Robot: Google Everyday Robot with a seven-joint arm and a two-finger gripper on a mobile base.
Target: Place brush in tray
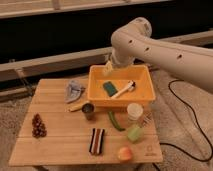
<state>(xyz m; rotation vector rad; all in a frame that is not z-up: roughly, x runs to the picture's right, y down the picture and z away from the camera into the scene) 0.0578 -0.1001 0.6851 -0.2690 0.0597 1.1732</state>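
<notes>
The brush (124, 89), with a white handle and a dark head, lies slanted inside the yellow-orange tray (145, 98), right of the middle. A dark green pad (109, 88) lies beside it in the tray. My gripper (108, 68) hangs from the pale arm (150, 45) over the tray's back left corner, above and apart from the brush. It holds nothing that I can see.
On the wooden table (55, 145): a grey cloth (75, 90), a yellow piece (77, 106), a dark cup (89, 111), a green chili (116, 121), a white cup (134, 111), a small green cup (134, 132), a striped block (96, 140), an orange fruit (125, 153), a dark cluster (37, 125).
</notes>
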